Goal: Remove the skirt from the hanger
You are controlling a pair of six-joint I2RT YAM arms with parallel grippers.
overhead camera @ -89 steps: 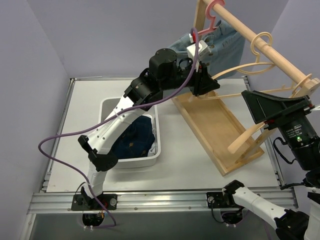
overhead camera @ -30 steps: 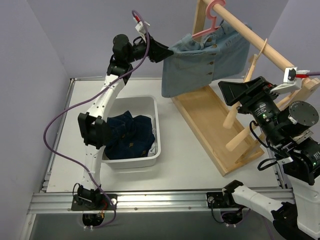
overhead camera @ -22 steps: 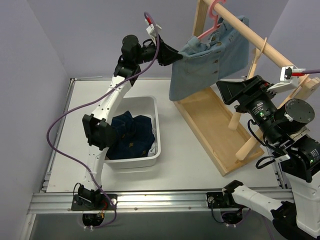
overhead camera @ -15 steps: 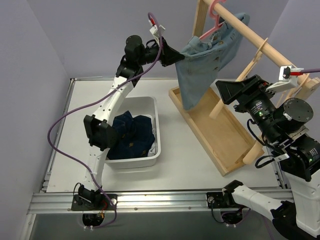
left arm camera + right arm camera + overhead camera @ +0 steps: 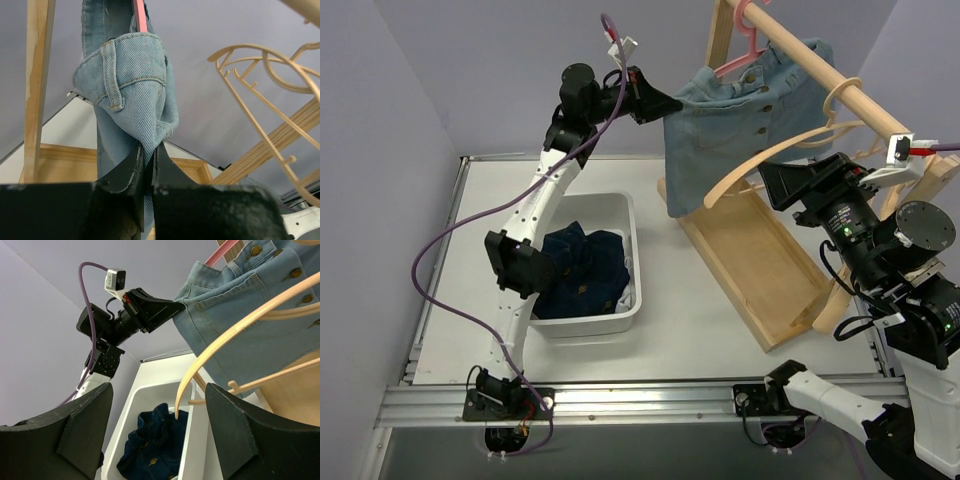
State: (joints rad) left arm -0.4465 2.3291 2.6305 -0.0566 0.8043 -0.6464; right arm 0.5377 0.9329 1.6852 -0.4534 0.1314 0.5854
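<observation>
The light blue denim skirt point(image 5: 740, 120) hangs on a pink hanger point(image 5: 742, 45) from the wooden rack's rail point(image 5: 840, 85). My left gripper point(image 5: 665, 105) is raised high and shut on the skirt's left waist corner. In the left wrist view the jaws point(image 5: 148, 150) pinch a fold of the skirt point(image 5: 132, 90) below the pink hanger point(image 5: 140, 15). My right gripper point(image 5: 770, 185) is open and empty, just right of and below the skirt. In the right wrist view its fingers point(image 5: 157, 405) stand wide apart, with the skirt point(image 5: 250, 325) above them.
A bare wooden hanger point(image 5: 760, 160) swings across the skirt's front, close to my right gripper; others hang on the rail point(image 5: 845, 85). The rack's wooden base point(image 5: 750, 250) lies on the table. A white bin point(image 5: 535, 215) holds dark denim clothing point(image 5: 580, 275).
My left gripper has moved left and away, now holding the skirt's corner. The skirt has been spread out. A wooden hanger has swung left, across the skirt.
</observation>
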